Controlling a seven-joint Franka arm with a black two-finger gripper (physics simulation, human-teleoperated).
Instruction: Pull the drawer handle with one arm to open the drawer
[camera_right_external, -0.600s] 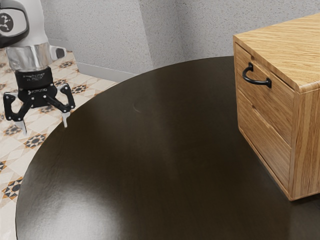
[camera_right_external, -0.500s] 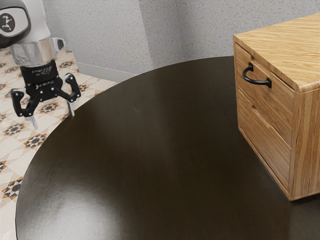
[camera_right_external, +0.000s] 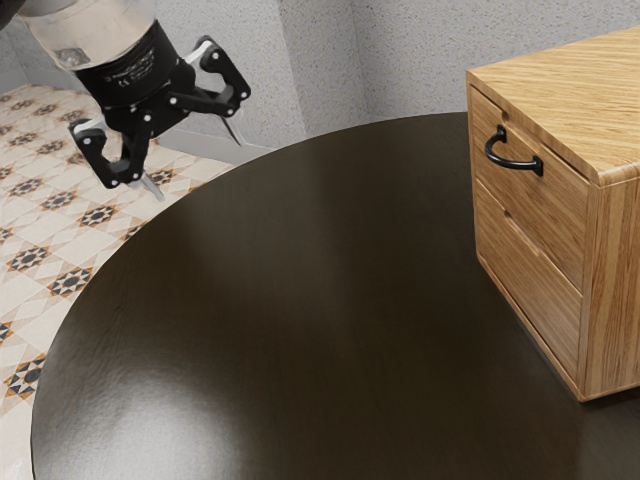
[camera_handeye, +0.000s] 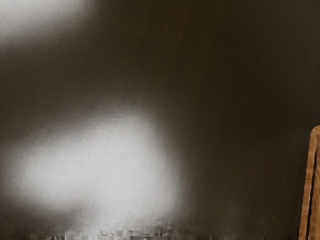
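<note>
A wooden cabinet (camera_right_external: 585, 120) with two drawers stands on the round dark table (camera_right_external: 320, 330) at the exterior view's right. The upper drawer (camera_right_external: 525, 195) sits flush with the cabinet front and carries a black curved handle (camera_right_external: 512, 152). My gripper (camera_right_external: 190, 160) hangs open and tilted at the upper left, over the table's far left rim and far from the handle, holding nothing. In the wrist view a wooden edge of the cabinet (camera_handeye: 312, 190) shows beside the glossy table top (camera_handeye: 150, 125).
The lower drawer (camera_right_external: 525, 280) lies under the upper one. A patterned tile floor (camera_right_external: 40, 230) spreads beyond the table's left edge, and a grey wall (camera_right_external: 330, 60) stands behind. Bare table top lies between my gripper and the cabinet.
My gripper has risen and swung toward the exterior view's right, tilting from pointing straight down to pointing diagonally toward the table. The drawer and handle have not moved.
</note>
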